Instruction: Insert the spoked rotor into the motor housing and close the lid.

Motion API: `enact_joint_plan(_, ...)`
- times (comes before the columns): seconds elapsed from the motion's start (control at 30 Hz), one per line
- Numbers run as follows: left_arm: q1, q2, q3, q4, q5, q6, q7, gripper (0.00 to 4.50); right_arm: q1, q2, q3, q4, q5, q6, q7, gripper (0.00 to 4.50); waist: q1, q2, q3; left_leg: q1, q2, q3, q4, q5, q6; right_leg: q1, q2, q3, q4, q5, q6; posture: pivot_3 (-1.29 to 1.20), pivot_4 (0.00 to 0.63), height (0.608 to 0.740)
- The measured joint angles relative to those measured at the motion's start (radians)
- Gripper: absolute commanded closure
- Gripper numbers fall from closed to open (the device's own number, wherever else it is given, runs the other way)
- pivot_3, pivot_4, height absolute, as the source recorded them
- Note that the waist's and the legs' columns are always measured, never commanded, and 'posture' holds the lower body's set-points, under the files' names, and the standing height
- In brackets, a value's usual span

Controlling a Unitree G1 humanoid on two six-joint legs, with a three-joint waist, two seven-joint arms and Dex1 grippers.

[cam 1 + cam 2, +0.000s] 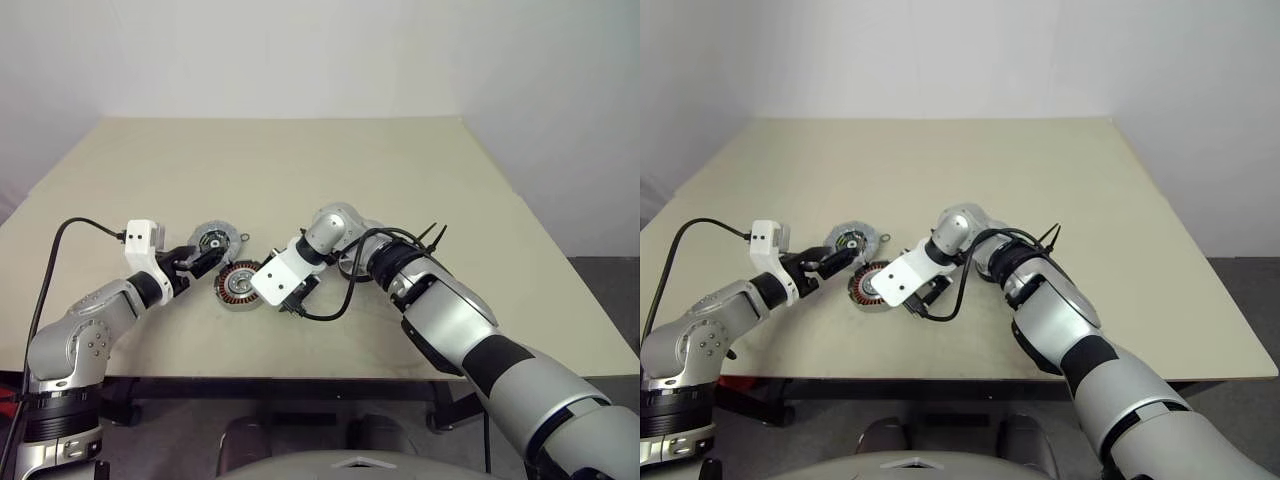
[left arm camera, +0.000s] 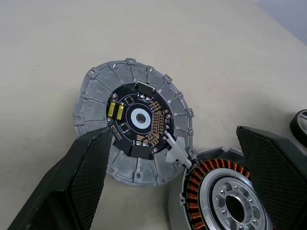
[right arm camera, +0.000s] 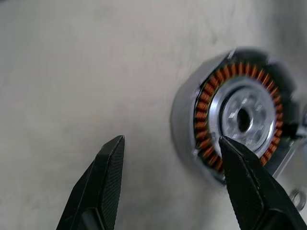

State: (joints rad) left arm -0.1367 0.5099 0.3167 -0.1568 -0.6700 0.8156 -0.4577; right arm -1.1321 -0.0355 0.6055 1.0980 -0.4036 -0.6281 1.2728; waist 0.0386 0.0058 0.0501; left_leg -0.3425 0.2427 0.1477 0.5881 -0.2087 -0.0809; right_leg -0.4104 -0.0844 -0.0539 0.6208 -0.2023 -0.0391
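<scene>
The motor housing [image 1: 239,284], a shallow metal cup with copper windings around a pale centre, lies on the table. Just behind it and touching lies the lid [image 2: 134,120], inner side up, with a dark circuit board in its silver ribbed rim. My left gripper [image 2: 175,177] is open, low over the table, its fingers either side of the lid's near edge and the housing's edge. My right gripper [image 3: 175,187] is open and tilted down beside the housing [image 3: 240,115], one fingertip [image 3: 235,153] over its windings. A black curved rim [image 2: 301,125], maybe the spoked rotor, peeks in past the housing.
The beige table [image 1: 300,170] stretches wide behind the parts. My right forearm [image 1: 440,300] and its black cable [image 1: 345,295] cross the table just right of the housing. The table's front edge [image 1: 300,376] runs close below the parts.
</scene>
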Motion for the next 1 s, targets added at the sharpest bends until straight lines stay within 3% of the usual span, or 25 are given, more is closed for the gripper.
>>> enact_joint_plan(0.13, -0.001, 0.000, 0.000, 0.000, 0.004, 0.000, 0.002, 0.13, -0.010, 0.006, 0.000, 0.017, -0.013, -0.015, -0.025, 2.54, 0.000, 0.000, 0.000, 0.000, 0.000, 0.000, 0.000, 0.000, 0.000, -0.001, 0.000, 0.000, 0.001, 0.000, -0.001, 0.00, 0.000, 0.740)
enact_joint_plan(0.2, -0.001, 0.000, 0.000, 0.000, 0.006, 0.000, 0.002, 0.13, -0.010, 0.009, -0.001, 0.017, -0.014, -0.019, -0.031, 2.54, 0.000, 0.000, 0.000, 0.000, 0.000, 0.000, 0.000, 0.000, 0.000, -0.001, 0.000, 0.000, 0.001, -0.001, -0.001, 0.00, 0.000, 0.740)
enact_joint_plan(0.23, -0.001, 0.000, 0.000, 0.000, 0.007, 0.000, 0.002, 0.13, -0.010, 0.011, -0.001, 0.017, -0.014, -0.019, -0.032, 3.06, 0.000, 0.000, 0.000, 0.000, 0.000, 0.000, 0.000, 0.000, 0.000, -0.001, 0.000, 0.000, 0.001, -0.001, -0.001, 0.00, 0.000, 0.740)
enact_joint_plan(0.27, -0.001, 0.000, 0.000, 0.000, 0.008, 0.000, 0.002, 0.13, -0.010, 0.013, -0.001, 0.017, -0.014, -0.020, -0.033, 3.22, 0.000, 0.000, 0.000, -0.001, 0.000, 0.000, 0.000, 0.000, 0.000, -0.001, 0.000, 0.000, 0.001, -0.001, -0.001, 0.00, 0.000, 0.740)
enact_joint_plan(0.5, -0.001, 0.000, 0.000, 0.000, 0.014, -0.001, 0.002, 0.13, -0.014, 0.016, -0.002, 0.018, -0.014, -0.022, -0.044, 3.22, 0.000, 0.000, 0.000, -0.001, 0.000, 0.000, 0.000, 0.000, 0.000, -0.002, 0.000, 0.000, 0.002, -0.001, -0.001, 0.00, 0.000, 0.740)
enact_joint_plan(0.6, -0.002, 0.000, 0.000, 0.001, 0.015, -0.003, 0.002, 0.13, -0.014, 0.018, -0.002, 0.018, -0.014, -0.022, -0.048, 3.81, 0.000, 0.000, 0.000, -0.001, 0.000, 0.000, 0.000, 0.000, 0.000, -0.002, 0.000, 0.000, 0.002, -0.001, -0.001, 0.00, 0.000, 0.740)
enact_joint_plan(0.67, -0.003, 0.000, 0.000, 0.002, 0.017, -0.004, 0.002, 0.13, -0.016, 0.019, -0.003, 0.018, -0.014, -0.024, -0.048, 4.44, 0.000, 0.000, 0.000, -0.001, 0.000, 0.000, 0.000, 0.000, 0.000, -0.002, 0.000, 0.000, 0.002, -0.001, -0.001, 0.00, 0.000, 0.740)
enact_joint_plan(1.0, -0.006, 0.000, 0.000, 0.011, 0.031, -0.013, 0.002, 0.13, -0.028, 0.025, -0.004, 0.021, -0.014, -0.031, -0.050, 4.48, 0.000, 0.000, 0.000, -0.003, 0.000, 0.000, 0.001, 0.000, 0.000, -0.007, 0.000, 0.000, 0.003, -0.001, -0.002, 0.00, 0.000, 0.740)
